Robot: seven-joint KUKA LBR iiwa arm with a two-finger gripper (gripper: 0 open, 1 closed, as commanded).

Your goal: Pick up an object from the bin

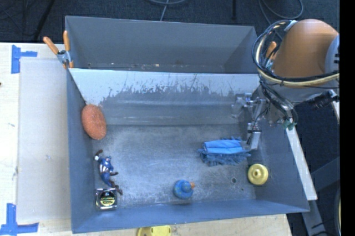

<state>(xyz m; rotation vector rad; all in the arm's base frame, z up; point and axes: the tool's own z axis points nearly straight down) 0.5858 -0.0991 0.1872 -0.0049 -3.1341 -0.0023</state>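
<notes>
Blue thing: a fringed cloth (223, 150), the piece nearest the gripper (253, 139), lying flat on the floor of the grey metal bin (166, 104).
Its look: bright blue, longer than it is wide, stretched crosswise in the view. A smooth, paler folded band runs along its top, and a darker, ragged fringe spreads out along its lower edge and at its left end.
Tool: the gripper is at the cloth's right end, low over the floor and seemingly touching that end. Whether it is spread, pressed together or pinching the cloth cannot be told.
Arm: comes in above and to the right of the cloth, its wrist under a rounded orange cover (302, 49) ringed with black cables (259, 57).
Gold round piece (258, 174): just below and to the right of the cloth's right end, near it but apart. It is a small knob-like disc with a darker centre.
Blue ball-like toy (183, 189): below and to the left of the cloth, apart from it, with an orange bit on its right side.
Blue figurine (105, 167): well to the left of the cloth and a little lower.
Yellow-and-black tape measure (106, 200): well to the left of the cloth and lower, just under the figurine.
Orange-brown oval lump (94, 121): far to the left of the cloth and somewhat higher, against the bin's left wall.
</notes>
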